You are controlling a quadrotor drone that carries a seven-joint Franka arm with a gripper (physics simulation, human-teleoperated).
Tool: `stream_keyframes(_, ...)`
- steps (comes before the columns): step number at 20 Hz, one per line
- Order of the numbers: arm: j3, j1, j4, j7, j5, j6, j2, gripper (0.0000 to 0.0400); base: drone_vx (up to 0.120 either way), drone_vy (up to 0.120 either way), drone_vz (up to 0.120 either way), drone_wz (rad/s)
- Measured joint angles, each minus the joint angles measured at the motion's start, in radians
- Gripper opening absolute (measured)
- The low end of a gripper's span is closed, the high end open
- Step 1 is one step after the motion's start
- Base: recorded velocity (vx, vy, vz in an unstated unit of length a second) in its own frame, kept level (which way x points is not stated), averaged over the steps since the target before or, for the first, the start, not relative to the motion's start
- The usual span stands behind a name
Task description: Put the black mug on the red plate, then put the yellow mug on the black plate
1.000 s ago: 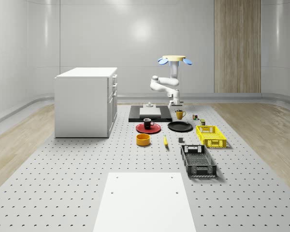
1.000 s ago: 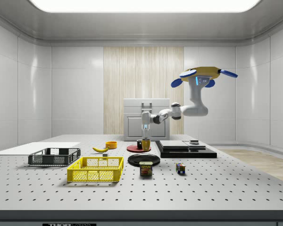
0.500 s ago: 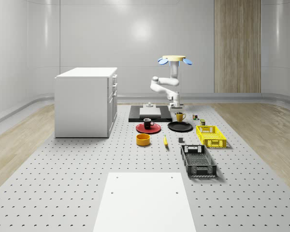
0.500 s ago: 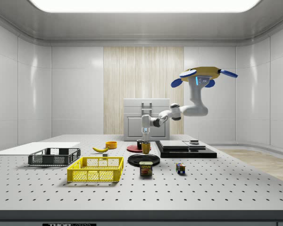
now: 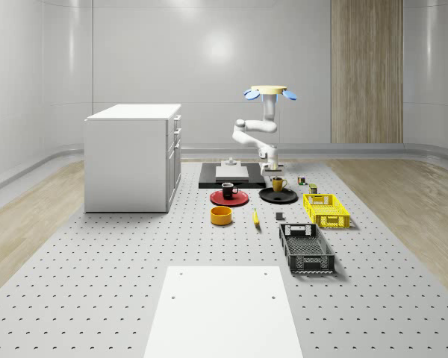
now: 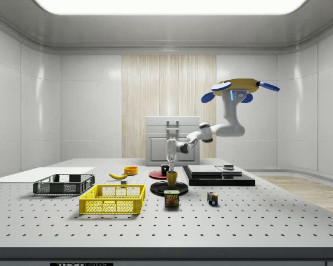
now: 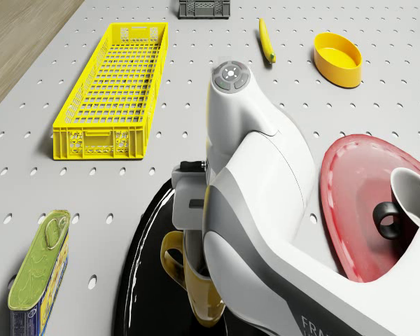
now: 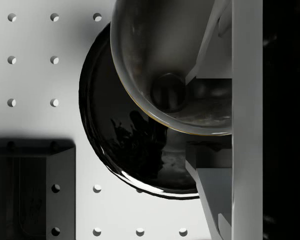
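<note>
The drone (image 5: 270,92) hovers behind the plates, its arm reaching down and forward. My gripper (image 5: 276,172) is shut on the yellow mug (image 5: 278,183) by its rim and holds it upright low over the black plate (image 5: 278,196). From the side, the yellow mug (image 6: 171,178) sits at the black plate (image 6: 169,189); I cannot tell whether they touch. The wrist view looks into the mug (image 8: 160,65) with the black plate (image 8: 125,145) beneath. The black mug (image 5: 228,189) stands on the red plate (image 5: 229,198), also seen from the drone: black mug (image 7: 406,203), red plate (image 7: 357,210).
A yellow crate (image 5: 325,209) and a black crate (image 5: 306,248) lie toward the whole-scene view's right front. A yellow bowl (image 5: 222,215) and banana (image 5: 255,218) lie in front of the plates. A white cabinet (image 5: 133,156), black slab (image 5: 231,174), can (image 7: 38,273) and cube (image 6: 212,198) stand nearby.
The arm has carried the yellow mug down, from higher above the black plate to low over that plate. The drone has held its place.
</note>
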Motion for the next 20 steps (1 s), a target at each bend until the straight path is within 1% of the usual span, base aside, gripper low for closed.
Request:
stream_keyframes(2, -0.013, -0.006, 0.008, 0.001, -0.008, 0.010, 0.003, 0.0110, 0.000, 0.000, 0.000, 0.000)
stream_keyframes(3, -0.017, -0.008, 0.011, 0.001, -0.011, 0.013, 0.005, 0.0133, 0.000, 0.000, 0.000, 0.000)
stream_keyframes(4, -0.021, -0.010, 0.013, 0.001, -0.014, 0.016, 0.006, 0.0192, 0.000, 0.000, 0.000, 0.000)
stream_keyframes(5, -0.025, -0.012, 0.015, 0.002, -0.016, 0.019, 0.006, 0.0238, 0.000, 0.000, 0.000, 0.000)
stream_keyframes(6, -0.025, -0.012, 0.016, 0.002, -0.016, 0.019, 0.006, 0.0274, 0.000, 0.000, 0.000, 0.000)
stream_keyframes(7, -0.023, -0.011, 0.014, 0.002, -0.014, 0.018, 0.005, 0.0302, 0.000, 0.000, 0.000, 0.000)
stream_keyframes(9, -0.014, -0.007, 0.008, 0.001, -0.008, 0.011, 0.003, 0.0340, 0.000, 0.000, 0.000, 0.000)
stream_keyframes(11, 0.000, -0.001, 0.000, 0.000, 0.001, 0.001, -0.001, 0.0364, 0.000, 0.000, 0.000, 0.000)
stream_keyframes(13, 0.014, 0.006, -0.008, -0.001, 0.010, -0.009, -0.005, 0.0378, 0.000, 0.000, 0.000, 0.000)
stream_keyframes(20, 0.038, 0.016, -0.021, -0.002, 0.027, -0.027, -0.011, 0.0396, 0.000, 0.000, 0.000, 0.000)
